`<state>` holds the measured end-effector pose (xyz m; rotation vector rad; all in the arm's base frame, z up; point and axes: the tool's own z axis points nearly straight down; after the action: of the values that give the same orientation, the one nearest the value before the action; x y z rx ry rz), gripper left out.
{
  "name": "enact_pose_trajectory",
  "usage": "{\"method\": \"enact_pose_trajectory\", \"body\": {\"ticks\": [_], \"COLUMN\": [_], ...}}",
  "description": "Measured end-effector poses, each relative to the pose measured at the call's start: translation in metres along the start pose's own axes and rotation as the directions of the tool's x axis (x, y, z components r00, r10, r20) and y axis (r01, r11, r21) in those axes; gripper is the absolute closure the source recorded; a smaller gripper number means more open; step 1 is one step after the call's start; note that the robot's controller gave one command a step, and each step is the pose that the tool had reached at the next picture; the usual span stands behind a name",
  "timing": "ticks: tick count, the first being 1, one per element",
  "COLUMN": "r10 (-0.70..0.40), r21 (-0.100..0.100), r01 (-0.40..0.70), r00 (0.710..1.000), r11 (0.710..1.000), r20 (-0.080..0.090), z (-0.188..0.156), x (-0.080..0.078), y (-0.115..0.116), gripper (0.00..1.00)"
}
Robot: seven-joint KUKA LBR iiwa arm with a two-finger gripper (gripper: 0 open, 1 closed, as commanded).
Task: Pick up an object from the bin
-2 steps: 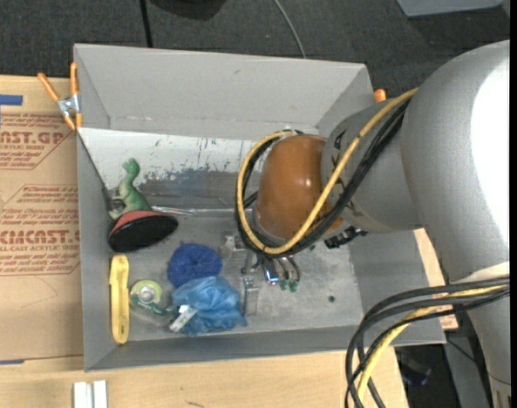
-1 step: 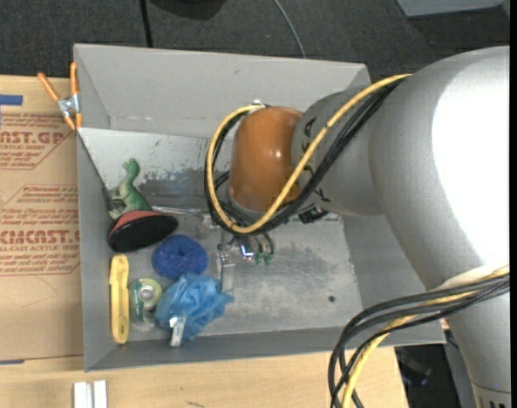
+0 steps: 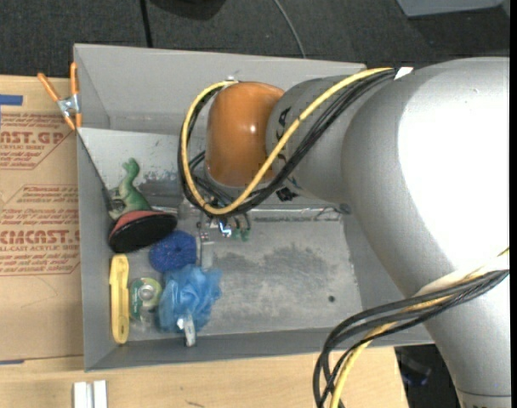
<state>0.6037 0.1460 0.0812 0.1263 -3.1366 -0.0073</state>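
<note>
A: Along the nine o'clock side of the bin (image 3: 241, 75) we see a yellow strip (image 3: 119, 300), a green dinosaur (image 3: 133, 185) and a black disc (image 3: 142, 230).

B: Next comes the dark blue ball (image 3: 173, 251), at seven o'clock from our gripper (image 3: 211, 230) and just beside it. We judge it light, soft and springy, so we'd take it across its middle.

A: The disc touches it at ten o'clock, and a pale blue tuft (image 3: 190, 298) crowds it at five. Either could snag.

B: Agreed. Whether our gripper is open or closed we cannot tell; the orange cover (image 3: 237, 134) hides it.
</note>
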Motion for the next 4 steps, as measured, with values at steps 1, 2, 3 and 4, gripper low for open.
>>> {"method": "enact_pose_trajectory", "body": {"ticks": [1, 2, 3, 4], "r10": [0.008, 0.008, 0.009, -0.102], "r21": [0.003, 0.003, 0.004, 0.007], "r01": [-0.008, -0.008, -0.009, 0.102], "r00": [1.0, 1.0, 1.0, 0.995], "r11": [1.0, 1.0, 1.0, 0.995], "r20": [0.004, 0.004, 0.005, 0.007], "z": [-0.013, -0.013, -0.012, -0.018], "x": [0.012, 0.012, 0.012, 0.029], "y": [0.023, 0.023, 0.023, 0.048], "gripper": [1.0, 1.0, 1.0, 1.0]}}
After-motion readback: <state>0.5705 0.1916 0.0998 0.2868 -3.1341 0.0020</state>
